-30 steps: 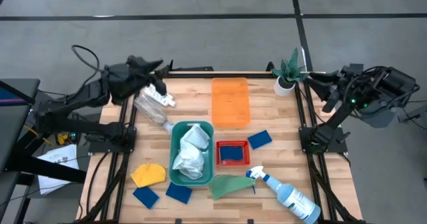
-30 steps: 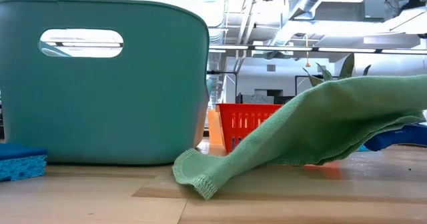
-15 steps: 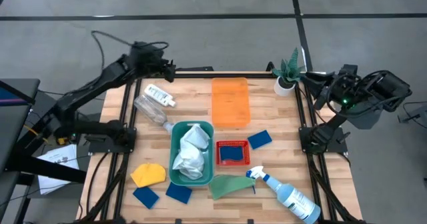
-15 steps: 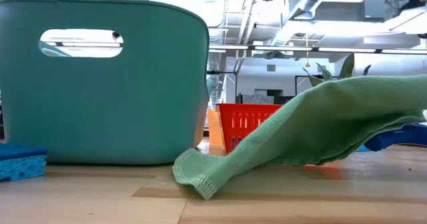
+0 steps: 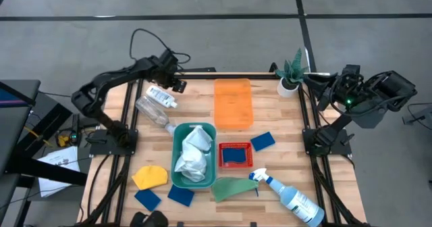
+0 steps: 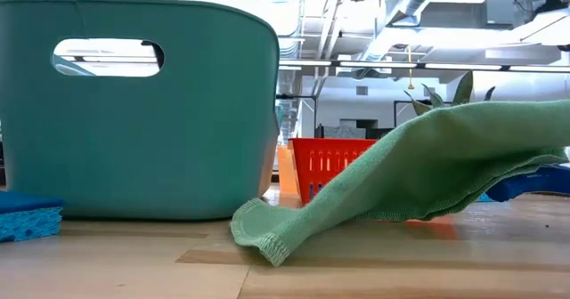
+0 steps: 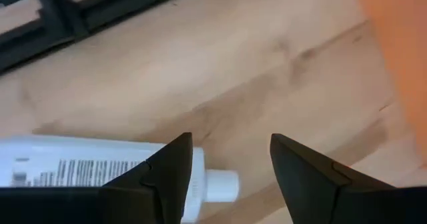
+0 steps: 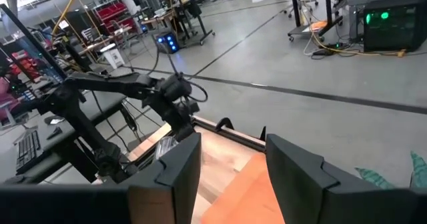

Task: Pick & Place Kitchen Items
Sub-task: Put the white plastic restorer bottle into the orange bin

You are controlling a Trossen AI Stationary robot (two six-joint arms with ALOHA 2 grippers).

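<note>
A small white bottle [image 5: 162, 96] lies on its side at the table's far left, its cap [image 7: 223, 184] pointing toward the orange lid. My left gripper [image 5: 177, 84] [image 7: 230, 144] hangs open just above that cap end and points steeply down, touching nothing. A clear bottle [image 5: 151, 111] lies beside the white one. White cloths [image 5: 192, 154] fill the teal bin [image 5: 177, 140]. A spray bottle [image 5: 290, 196], a green cloth [image 5: 233, 187], a yellow cloth [image 5: 150, 177] and blue sponges [image 5: 262, 141] [image 5: 180, 194] lie about. My right gripper [image 5: 329, 92] [image 8: 232, 144] waits open, raised beyond the right edge.
An orange lid [image 5: 233, 103] lies flat at the far middle. A red basket [image 5: 235, 155] holds a blue sponge beside the bin. A potted plant [image 5: 290, 73] stands at the far right corner. Bare wood shows between the white bottle and the orange lid.
My left gripper has swung from above the table's far left corner toward the right, come down close to the table and tipped over to point downward, ending beside the white bottle's cap end. The bottles have not moved.
</note>
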